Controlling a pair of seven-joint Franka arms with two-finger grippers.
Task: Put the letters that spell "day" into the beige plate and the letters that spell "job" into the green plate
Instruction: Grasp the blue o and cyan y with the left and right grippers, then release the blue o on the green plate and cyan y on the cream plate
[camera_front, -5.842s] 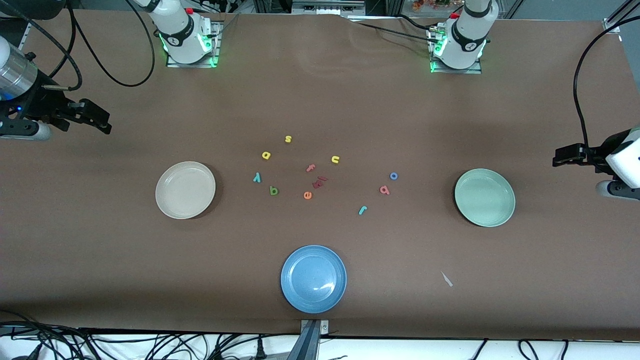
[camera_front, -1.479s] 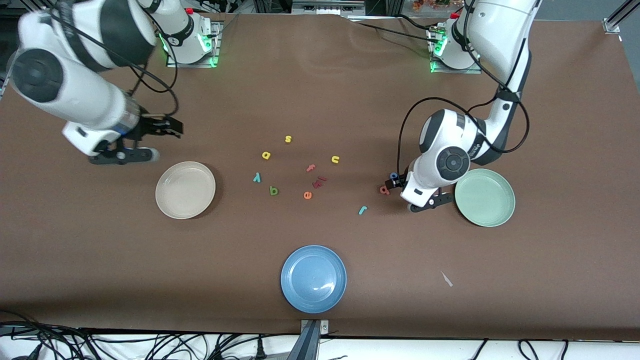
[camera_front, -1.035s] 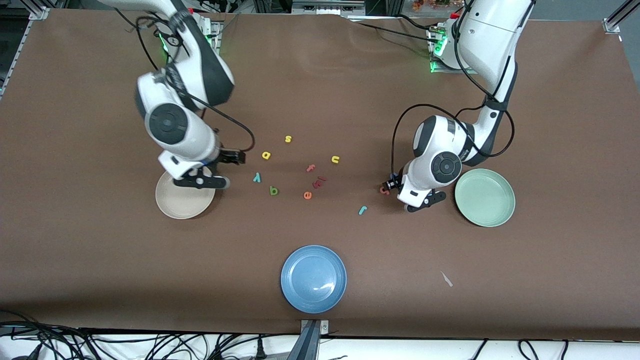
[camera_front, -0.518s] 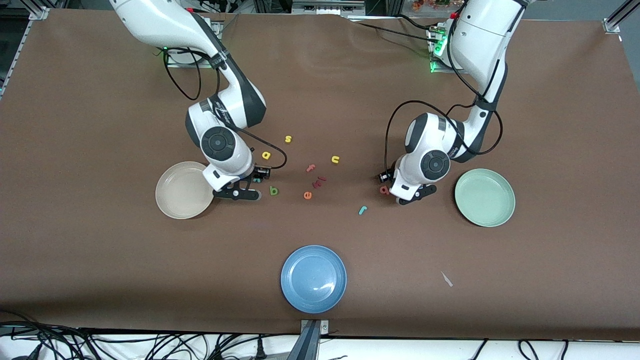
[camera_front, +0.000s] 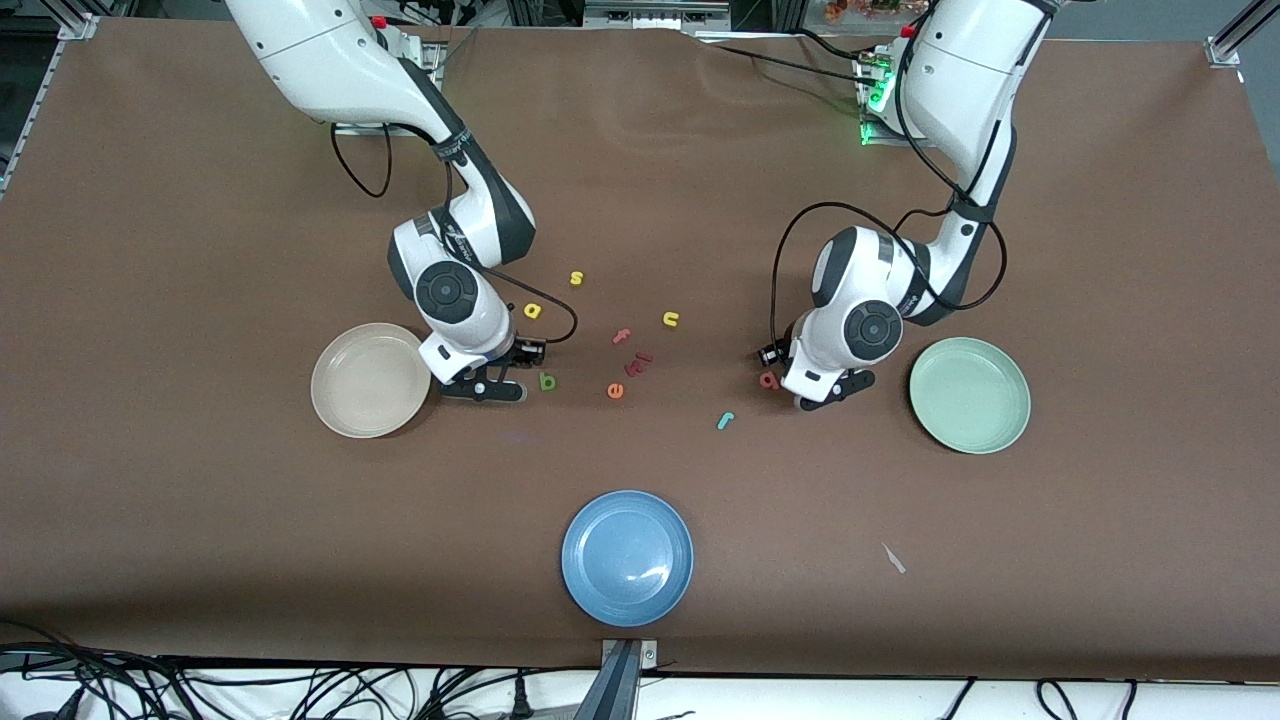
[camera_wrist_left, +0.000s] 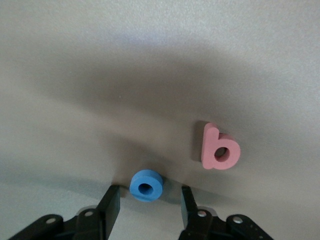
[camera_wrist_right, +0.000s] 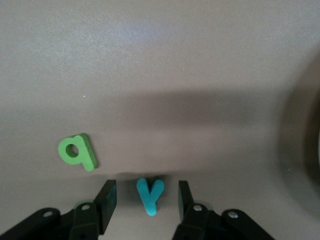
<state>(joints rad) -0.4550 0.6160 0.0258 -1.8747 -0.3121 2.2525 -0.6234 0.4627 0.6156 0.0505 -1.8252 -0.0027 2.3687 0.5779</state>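
My right gripper (camera_wrist_right: 146, 194) is open and down at the table, its fingers on either side of the teal y (camera_wrist_right: 150, 196) with gaps showing. The green d (camera_wrist_right: 77, 151) lies beside it (camera_front: 547, 381), and the yellow a (camera_front: 532, 311) lies farther from the camera. The beige plate (camera_front: 355, 390) sits next to this gripper (camera_front: 518, 353). My left gripper (camera_wrist_left: 149, 197) is open around the blue o (camera_wrist_left: 146, 185) without touching it. The pink b (camera_wrist_left: 219, 150) lies close by (camera_front: 768, 380), and the teal j (camera_front: 726, 420) nearer the camera. The green plate (camera_front: 975, 400) is beside this gripper (camera_front: 776, 355).
A blue plate (camera_front: 627, 557) sits near the front edge. Between the arms lie a yellow s (camera_front: 576, 278), a yellow u (camera_front: 670, 319), a red f (camera_front: 622, 336), dark red letters (camera_front: 638, 364) and an orange e (camera_front: 615, 391). A white scrap (camera_front: 893, 558) lies toward the left arm's end.
My right gripper came down from one side of the table to the teal y and settled around it. My left gripper came down from the other side and now covers the blue o.
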